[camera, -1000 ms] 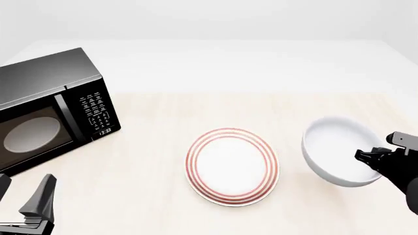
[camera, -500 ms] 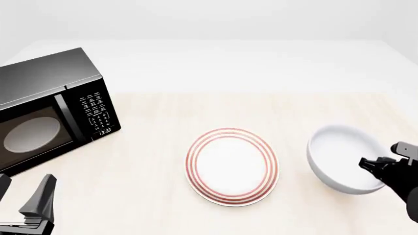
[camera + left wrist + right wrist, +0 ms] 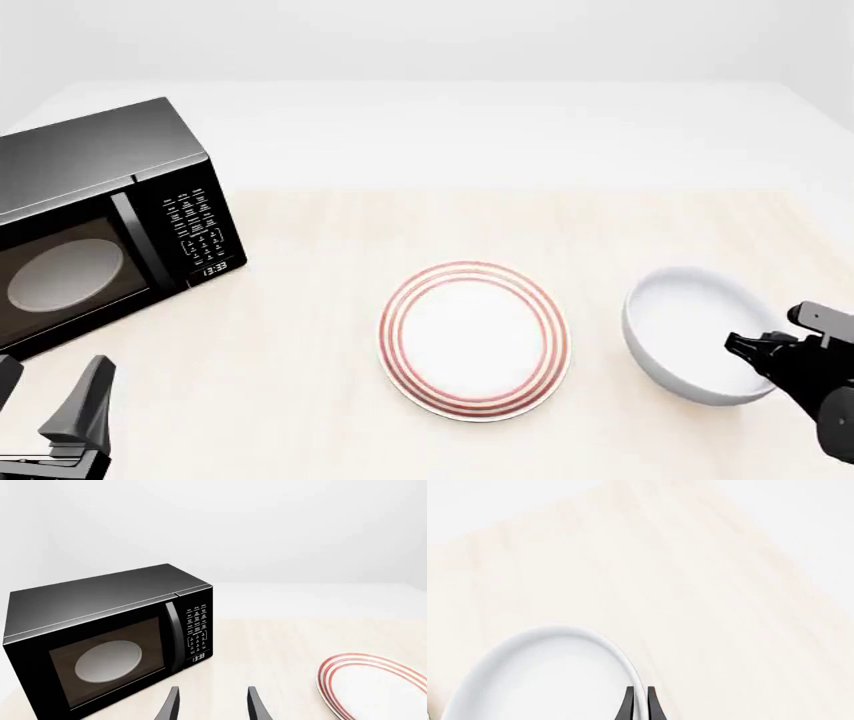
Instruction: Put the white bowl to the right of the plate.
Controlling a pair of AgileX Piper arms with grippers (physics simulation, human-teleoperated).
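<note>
Fingers of right gripper (image 3: 638, 702) pinch rim of plain glossy white bowl (image 3: 687, 335), just right of flat red-ringed white plate (image 3: 474, 340) on pale wooden desk (image 3: 307, 340). Left gripper (image 3: 212, 705) fingers spread, holding nothing.

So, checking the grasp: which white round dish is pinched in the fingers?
The white bowl, plain and deep, right fingers on its rim; not the red-ringed plate.
</note>
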